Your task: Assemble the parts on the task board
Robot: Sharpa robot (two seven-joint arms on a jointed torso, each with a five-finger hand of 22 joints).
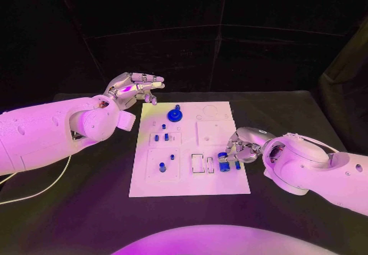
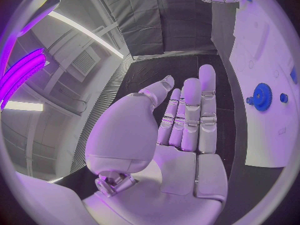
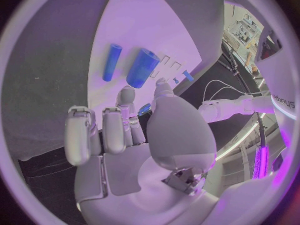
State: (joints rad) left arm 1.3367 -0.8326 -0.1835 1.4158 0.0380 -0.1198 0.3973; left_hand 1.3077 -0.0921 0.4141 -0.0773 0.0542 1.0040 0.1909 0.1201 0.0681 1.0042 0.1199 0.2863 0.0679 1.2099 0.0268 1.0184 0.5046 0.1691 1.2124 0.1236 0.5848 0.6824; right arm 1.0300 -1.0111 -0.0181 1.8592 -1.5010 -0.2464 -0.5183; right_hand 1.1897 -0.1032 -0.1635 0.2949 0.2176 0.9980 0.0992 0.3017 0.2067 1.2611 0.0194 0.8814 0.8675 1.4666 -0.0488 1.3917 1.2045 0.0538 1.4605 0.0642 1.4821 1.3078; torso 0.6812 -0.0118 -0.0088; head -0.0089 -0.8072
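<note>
Head view: the white task board [image 1: 187, 183] lies flat in the middle of the black table [image 1: 291, 114], and my right hand [image 1: 244, 144] sits at its right edge, just beside two blue cylinder parts, a thick one [image 1: 223, 162] and a thin one [image 1: 237, 165]. My right wrist view shows that thick cylinder [image 3: 142, 68] and the thin one [image 3: 112, 62] lying side by side on the board beyond my fingertips [image 3: 127, 94]; whether I touch or pinch anything there, I cannot tell. My left hand [image 1: 136, 86] hovers off the board's far left corner, fingers apart, holding nothing. A blue toothed gear [image 1: 175, 114] sits near it. I can read no writing on the board.
</note>
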